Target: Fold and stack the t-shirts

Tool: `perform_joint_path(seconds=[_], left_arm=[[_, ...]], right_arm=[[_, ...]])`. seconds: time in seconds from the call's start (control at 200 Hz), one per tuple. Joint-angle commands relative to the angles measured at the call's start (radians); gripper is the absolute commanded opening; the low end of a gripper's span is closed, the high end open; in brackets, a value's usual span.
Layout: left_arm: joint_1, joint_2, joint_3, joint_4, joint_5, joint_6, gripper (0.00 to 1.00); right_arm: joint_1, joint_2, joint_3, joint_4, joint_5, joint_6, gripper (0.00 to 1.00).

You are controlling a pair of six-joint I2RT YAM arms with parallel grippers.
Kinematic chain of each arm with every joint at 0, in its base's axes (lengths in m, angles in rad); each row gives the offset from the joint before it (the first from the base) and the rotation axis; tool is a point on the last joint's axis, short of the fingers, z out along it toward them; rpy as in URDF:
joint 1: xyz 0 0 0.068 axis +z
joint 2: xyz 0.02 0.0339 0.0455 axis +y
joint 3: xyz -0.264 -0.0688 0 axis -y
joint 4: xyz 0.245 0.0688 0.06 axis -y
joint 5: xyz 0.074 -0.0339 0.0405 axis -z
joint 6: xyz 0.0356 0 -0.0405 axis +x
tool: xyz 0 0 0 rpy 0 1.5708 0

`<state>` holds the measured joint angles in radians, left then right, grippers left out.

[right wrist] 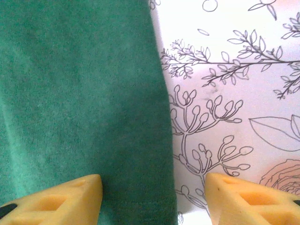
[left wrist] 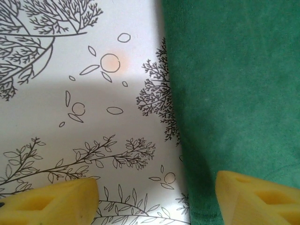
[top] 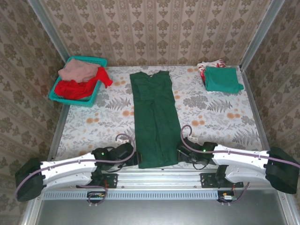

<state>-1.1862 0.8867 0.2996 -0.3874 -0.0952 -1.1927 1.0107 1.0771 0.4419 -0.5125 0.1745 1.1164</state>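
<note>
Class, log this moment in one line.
green tee: flat strip | left end effector: open at edge | right end effector: open at edge

Dark green t-shirt [left wrist: 234, 93] across right half, its edge running top to btm, hem stitching at btm. Floral-print worktop [left wrist: 70, 93] on left, shadowed lower down. Left end effector [left wrist: 157, 187] w/ yellow fingertips [left wrist: 56, 201] spread wide: one over worktop, other over shirt, shirt edge btwn.

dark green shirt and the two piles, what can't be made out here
- Top view, basket: whatever lies under the pink shirt and red shirt, covered by them.
- Top view, far right: white-red shirt mostly hidden under the teal-green shirt.
- Wrist views: dark green shirt cut off by frame edges.
</note>
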Motion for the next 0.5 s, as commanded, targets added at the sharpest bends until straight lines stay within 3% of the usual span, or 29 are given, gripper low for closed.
perform_joint_path(seconds=[0.0, 0.065, 0.245, 0.495], left_arm=[[-0.039, 0.084, -0.057, 0.272, 0.037, -0.073, 0.69], [-0.056, 0.099, -0.049, 0.273, 0.026, -0.083, 0.68], [-0.085, 0.063, -0.015, 0.253, 0.005, -0.083, 0.53], [-0.089, -0.038, 0.064, 0.120, -0.016, -0.067, 0.67]], right_arm=[[-0.016, 0.010, -0.018, 0.031, -0.012, -0.029, 0.62], [-0.018, 0.016, -0.026, 0.059, -0.023, -0.032, 0.61], [-0.018, 0.053, -0.018, 0.095, -0.053, -0.042, 0.57], [-0.018, 0.051, -0.015, 0.101, -0.050, -0.048, 0.55]])
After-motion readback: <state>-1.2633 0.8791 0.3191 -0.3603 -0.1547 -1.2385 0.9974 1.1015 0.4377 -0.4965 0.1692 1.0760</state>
